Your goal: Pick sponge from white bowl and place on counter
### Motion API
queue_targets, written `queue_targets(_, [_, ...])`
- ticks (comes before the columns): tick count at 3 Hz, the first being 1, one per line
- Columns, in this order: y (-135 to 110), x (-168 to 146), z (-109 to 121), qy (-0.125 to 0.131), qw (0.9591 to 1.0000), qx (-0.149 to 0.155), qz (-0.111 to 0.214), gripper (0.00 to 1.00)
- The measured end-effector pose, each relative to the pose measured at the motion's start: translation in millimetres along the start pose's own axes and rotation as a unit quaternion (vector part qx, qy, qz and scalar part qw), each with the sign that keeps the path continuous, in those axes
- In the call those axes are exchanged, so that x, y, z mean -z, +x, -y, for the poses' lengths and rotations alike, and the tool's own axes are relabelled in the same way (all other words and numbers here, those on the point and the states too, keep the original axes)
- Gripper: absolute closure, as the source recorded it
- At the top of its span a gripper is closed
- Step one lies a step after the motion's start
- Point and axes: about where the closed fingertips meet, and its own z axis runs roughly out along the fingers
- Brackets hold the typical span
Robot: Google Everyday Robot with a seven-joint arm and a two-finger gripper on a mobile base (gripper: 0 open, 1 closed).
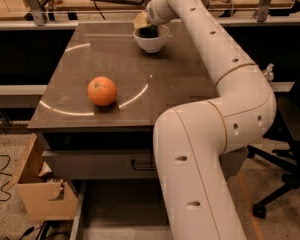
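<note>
Counting across the counter [185,79] gives one white bowl [152,44], one orange fruit [102,91] and one sponge [149,32], with a single arm [225,59] reaching over from the right. The bowl stands near the far edge, well apart from the orange, which rests near the front left, just beside a thin white arc [136,96] marked on the top. The sponge lies inside the bowl, its dark green face and pale-yellow side showing above the rim. The gripper [144,24] is lowered onto the bowl's left side; whether it is clamped on the sponge or loose cannot be told. Below the top are two grey drawers, the lower one pulled open, and one cardboard box [37,196] sits on the floor at the left
</note>
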Motion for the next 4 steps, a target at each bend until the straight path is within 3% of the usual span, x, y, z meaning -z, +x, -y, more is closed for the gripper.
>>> queue_targets(2, [1, -3, -1, -0.001, 1.0, 0.0, -0.002, 1.0])
queue_targets(4, [-19, 35, 19, 0.005, 0.9993, 0.023, 0.028, 1.0])
